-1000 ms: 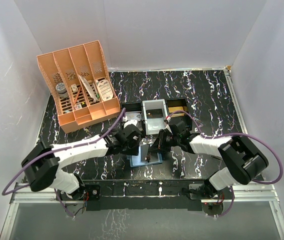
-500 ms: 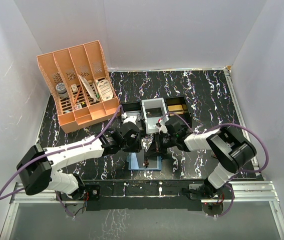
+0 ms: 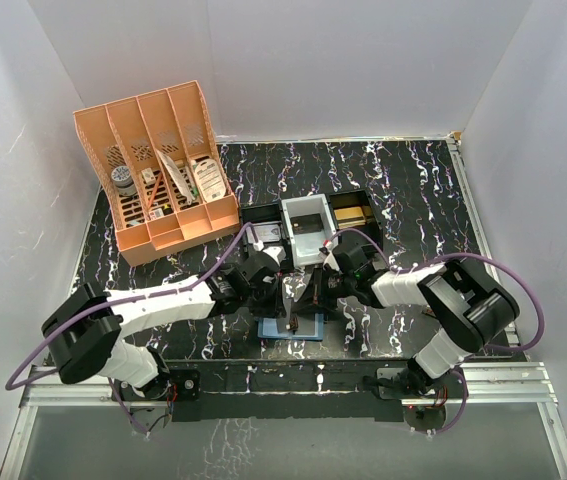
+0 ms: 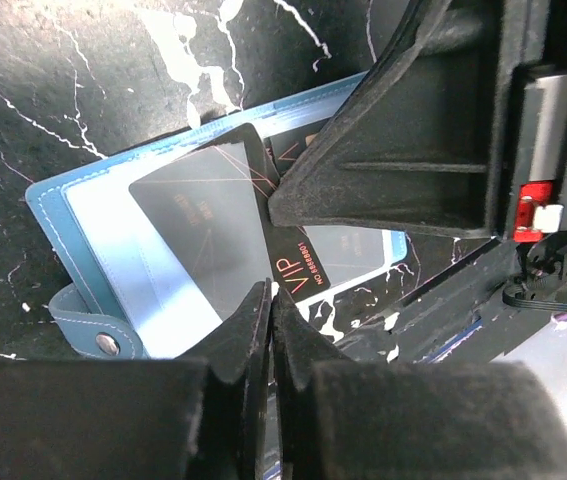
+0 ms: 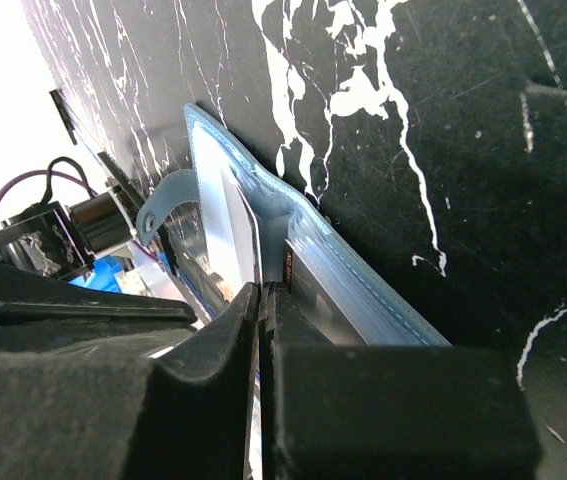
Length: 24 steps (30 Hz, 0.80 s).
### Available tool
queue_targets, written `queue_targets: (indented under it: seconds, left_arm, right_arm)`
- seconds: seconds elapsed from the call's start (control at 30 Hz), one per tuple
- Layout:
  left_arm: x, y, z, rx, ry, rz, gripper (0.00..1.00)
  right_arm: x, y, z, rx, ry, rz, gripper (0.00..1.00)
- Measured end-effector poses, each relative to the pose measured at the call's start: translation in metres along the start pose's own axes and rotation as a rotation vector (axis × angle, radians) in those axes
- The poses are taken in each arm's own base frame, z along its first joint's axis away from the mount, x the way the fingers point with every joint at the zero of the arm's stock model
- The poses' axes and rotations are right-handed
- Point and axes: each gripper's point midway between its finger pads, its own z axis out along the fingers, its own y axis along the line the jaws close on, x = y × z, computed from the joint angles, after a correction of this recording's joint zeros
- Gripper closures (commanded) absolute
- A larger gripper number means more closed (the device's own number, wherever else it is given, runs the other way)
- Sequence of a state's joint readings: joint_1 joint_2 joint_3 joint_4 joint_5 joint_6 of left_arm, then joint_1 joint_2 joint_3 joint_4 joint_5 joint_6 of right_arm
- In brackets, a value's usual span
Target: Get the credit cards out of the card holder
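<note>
**Top external: left tool point(image 3: 277, 293) closes over card holder point(image 3: 275, 331)**

Half open a moment ago, its jaws now meet at the near edge of the black credit card point(image 4: 298, 260). Right tool point(image 5: 263, 292) stays closed, tip on the card holder, which lies open on the tabletop point(image 3: 413, 190)

Bright, even light from above; a crisp overhead view and soft-edged wrist views.
The white walls point(image 3: 313, 70) glow evenly, and shadows on the glossy table point(image 3: 413, 180) stay faint. In the left wrist view a pale sheen greys the black card point(image 4: 213, 230). The left gripper point(image 4: 271, 305) and right gripper point(image 5: 261, 300) loom blurred in the foreground. The right wrist view's upper left corner burns out white.
</note>
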State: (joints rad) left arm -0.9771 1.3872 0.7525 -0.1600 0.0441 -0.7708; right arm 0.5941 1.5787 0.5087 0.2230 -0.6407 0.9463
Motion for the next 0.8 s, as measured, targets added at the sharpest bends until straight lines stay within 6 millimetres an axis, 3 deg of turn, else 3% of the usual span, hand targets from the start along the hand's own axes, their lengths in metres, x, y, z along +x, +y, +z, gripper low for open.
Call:
queue_targets:
  seconds: [0.33, 0.8]
  left_arm:
    - [0.026, 0.03, 0.017, -0.097, 0.052, -0.09, 1.0]
    - [0.021, 0.041, 0.018, -0.2, 0.017, -0.207, 1.0]
  right_arm:
    - [-0.002, 0.005, -0.003, -0.01, -0.031, 0.007, 1.0]
    - [-0.006, 0.012, -0.015, 0.015, -0.089, 0.013, 1.0]
